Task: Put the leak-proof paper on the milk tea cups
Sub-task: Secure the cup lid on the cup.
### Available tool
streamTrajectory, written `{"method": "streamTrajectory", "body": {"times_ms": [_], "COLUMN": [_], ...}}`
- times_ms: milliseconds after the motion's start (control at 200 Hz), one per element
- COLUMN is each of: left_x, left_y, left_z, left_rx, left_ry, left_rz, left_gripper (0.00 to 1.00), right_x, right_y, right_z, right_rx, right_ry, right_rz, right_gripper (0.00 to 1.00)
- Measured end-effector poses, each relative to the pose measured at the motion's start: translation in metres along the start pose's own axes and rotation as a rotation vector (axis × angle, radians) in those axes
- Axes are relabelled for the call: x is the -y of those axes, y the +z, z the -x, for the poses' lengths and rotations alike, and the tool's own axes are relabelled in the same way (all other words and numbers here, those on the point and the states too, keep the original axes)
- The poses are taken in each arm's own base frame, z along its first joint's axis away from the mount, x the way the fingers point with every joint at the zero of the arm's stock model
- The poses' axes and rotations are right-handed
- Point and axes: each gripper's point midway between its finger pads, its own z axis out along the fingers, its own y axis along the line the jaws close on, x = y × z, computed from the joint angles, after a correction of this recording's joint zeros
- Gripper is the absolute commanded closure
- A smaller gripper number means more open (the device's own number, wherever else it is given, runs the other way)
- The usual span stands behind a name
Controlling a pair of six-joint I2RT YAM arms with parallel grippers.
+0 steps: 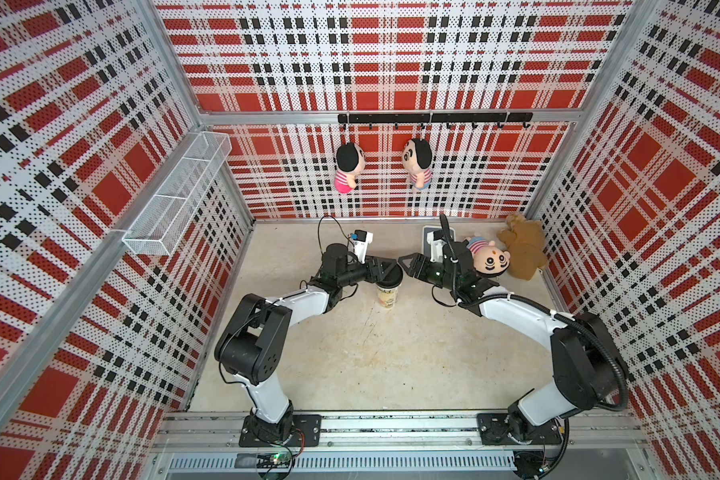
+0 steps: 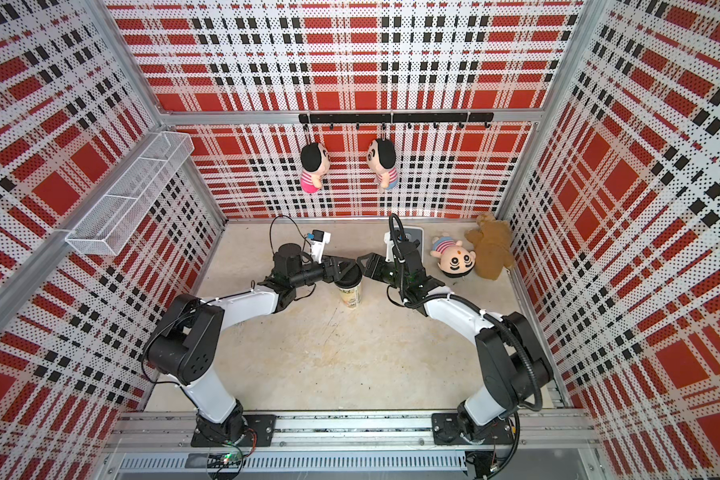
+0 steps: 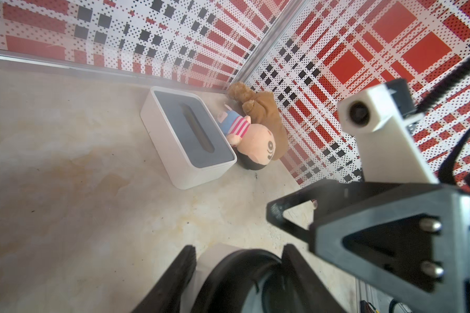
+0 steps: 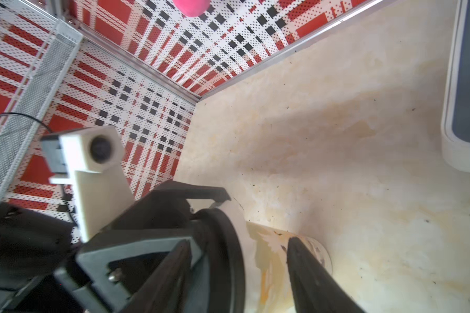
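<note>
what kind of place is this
Probably a robot test cell staged as a play corner: red plaid perforated wall panels, an aluminium base rail carrying two arms, and plush dolls hanging from a black hook rack.

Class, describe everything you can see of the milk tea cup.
The milk tea cup is a tall paper cup, cream with beige-yellow print, tapering to its base. It stands upright on the table. A black lid sits on its rim, with the white cup wall showing beneath. The left gripper flanks the lid. The cup's inside is hidden.
</note>
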Motion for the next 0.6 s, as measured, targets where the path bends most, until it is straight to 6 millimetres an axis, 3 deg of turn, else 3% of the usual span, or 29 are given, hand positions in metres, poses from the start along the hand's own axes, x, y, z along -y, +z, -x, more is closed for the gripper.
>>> {"method": "streamTrajectory", "body": {"times_ms": [170, 436, 596], "left_x": [0.0, 0.0, 0.0], "left_y": [0.002, 0.003, 0.003], "left_z": [0.0, 0.0, 0.0], "left_rx": [-0.002, -0.005, -0.005], "left_ry": [-0.001, -0.005, -0.005], "left_rz": [-0.007, -0.011, -0.012], "left_gripper": [0.47, 0.47, 0.47], "right_x": [-0.021, 0.014, 0.009], "right_y": [-0.02, -0.032, -0.027], "right_z": [-0.001, -0.062, -0.074], "right_rx": [0.004, -0.093, -0.121], "right_ry": [-0.004, 0.069, 0.074], "right_rz": [0.075, 0.019, 0.04], "right_gripper": [0.42, 0.48, 0.49]}}
